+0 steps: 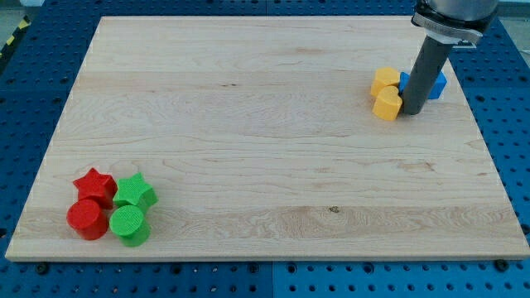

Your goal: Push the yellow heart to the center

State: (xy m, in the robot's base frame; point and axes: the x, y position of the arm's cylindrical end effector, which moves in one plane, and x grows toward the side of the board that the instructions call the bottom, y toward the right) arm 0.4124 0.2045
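Yellow heart (387,104) sits far right on the tabletop (248,124), touching my tip (411,112); no pincer shows; center push remains.

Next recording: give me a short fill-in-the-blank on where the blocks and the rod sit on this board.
1. My tip touches the ____ heart-shaped block's right side.
2. A ____ block peeks out behind the dark rod.
3. The red star block and green star block sit near the wooden board's bottom-____ corner.
4. Directly below the red star lies a red ____.

Missing: yellow; blue; left; cylinder
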